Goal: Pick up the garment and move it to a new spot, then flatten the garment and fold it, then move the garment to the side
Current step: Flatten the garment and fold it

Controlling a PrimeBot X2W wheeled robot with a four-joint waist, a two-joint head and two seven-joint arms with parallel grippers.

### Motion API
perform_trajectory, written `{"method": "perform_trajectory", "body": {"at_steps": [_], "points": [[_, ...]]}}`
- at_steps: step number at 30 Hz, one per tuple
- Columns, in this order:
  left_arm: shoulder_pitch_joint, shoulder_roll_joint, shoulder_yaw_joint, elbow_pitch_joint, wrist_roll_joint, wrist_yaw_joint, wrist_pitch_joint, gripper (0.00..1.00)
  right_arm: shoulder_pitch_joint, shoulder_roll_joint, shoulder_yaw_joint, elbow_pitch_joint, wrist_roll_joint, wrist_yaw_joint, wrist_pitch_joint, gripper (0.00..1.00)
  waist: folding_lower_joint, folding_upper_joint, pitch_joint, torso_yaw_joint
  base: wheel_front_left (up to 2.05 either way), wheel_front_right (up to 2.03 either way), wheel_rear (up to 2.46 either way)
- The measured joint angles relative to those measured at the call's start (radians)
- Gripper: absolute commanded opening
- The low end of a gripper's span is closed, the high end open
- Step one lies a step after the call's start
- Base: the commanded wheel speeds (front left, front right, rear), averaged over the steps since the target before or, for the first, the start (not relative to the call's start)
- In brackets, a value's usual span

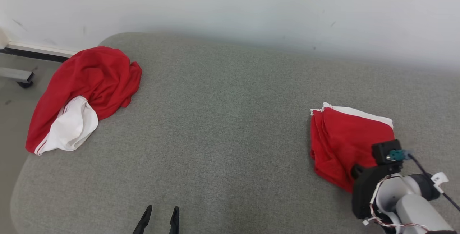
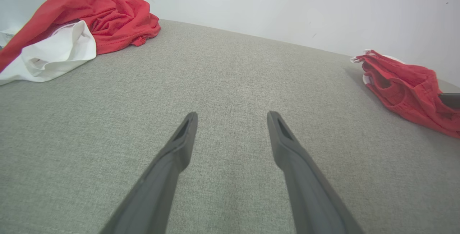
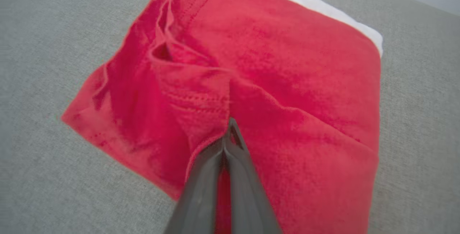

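At the near edge of the grey woven cushion (image 1: pixel 230 126), the left gripper (image 1: pixel 162 208) is held with its fingers apart. A white tag (image 1: pixel 439 179) is seen on the right wrist cable; its writing cannot be read. On the cushion's right part, the folded red garment (image 3: pixel 287 83), edged in white, is pinched at a raised crease by the closed right gripper (image 3: pixel 230 122). At the cushion's far left corner, a crumpled red-and-white garment (image 1: pixel 93 79) is draped over the edge.

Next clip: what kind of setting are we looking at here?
Probably an indoor test room set up for laundry folding: a grey fabric-covered surface against a bare white wall, with a crumpled red-and-white garment at one end and a folded red garment at the other.
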Motion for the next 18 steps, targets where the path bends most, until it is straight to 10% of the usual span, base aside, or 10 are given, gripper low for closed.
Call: {"method": "perform_trajectory", "body": {"at_steps": [18], "points": [[0.008,0.0,0.013,0.0,0.0,0.0,0.0,1.0,-0.028,0.06,0.298,-0.101,0.101,0.0,-0.035,0.0,0.0,0.0,-0.027,-0.009,0.0,0.0,0.0]]}}
